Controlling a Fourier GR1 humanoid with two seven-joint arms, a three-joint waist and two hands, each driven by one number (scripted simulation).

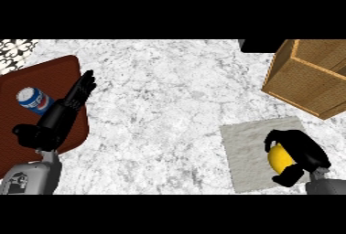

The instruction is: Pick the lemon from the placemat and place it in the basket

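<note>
The robot's right hand [302,155] curls over a yellow lemon [279,156] at the near right of a marbled white counter [169,105], its black fingers arched across the far side of the fruit and its thumb tucked under the near side, so that only the left flank of the lemon shows. Lemon and hand are over the right part of a pale grey placemat [250,155]; whether the fruit rests on the mat or is raised off it cannot be told. A tan woven basket [307,75] stands at the far right, apart from the mat. On the left, the left hand [67,107] rests open with its fingers straight and pressed together, pointing to the far side, over the right edge of a dark red-brown mat [34,77]. A blue and white can [32,99] stands on that mat just left of the hand.
</note>
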